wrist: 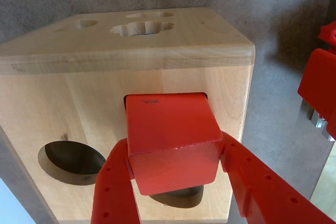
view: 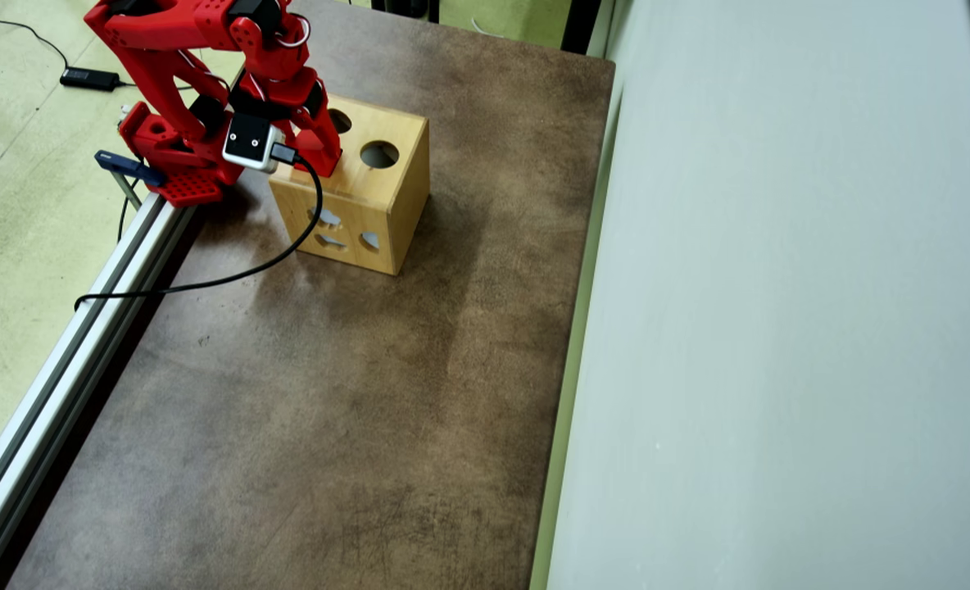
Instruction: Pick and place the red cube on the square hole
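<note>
Red fills the lower middle of the wrist view: the red cube (wrist: 170, 140) sits clamped between the two red fingers (wrist: 113, 192) of the end effector (wrist: 176, 174), one finger pressed to each side of it. The cube's far end lies over the square hole (wrist: 127, 99) in the near face of the wooden box (wrist: 79, 103), so only thin dark slivers of the opening show at the cube's upper left and upper right corners. Whether the cube has already entered the opening or merely lies against it cannot be told. At the lower left of that face is a dark oval cutout (wrist: 71, 161), and another dark cutout (wrist: 181, 195) peeks out just beneath the cube. The far side of the box, toward the top of the frame, carries a scalloped cutout (wrist: 140, 28).

In the overhead view the box (view: 387, 201) stands at the upper left of the brown counter (view: 329, 393), with the red arm (view: 206, 49) bent down over its top face, hiding the cube. A round hole (view: 379, 154) on top lies clear to the right of the arm.
</note>
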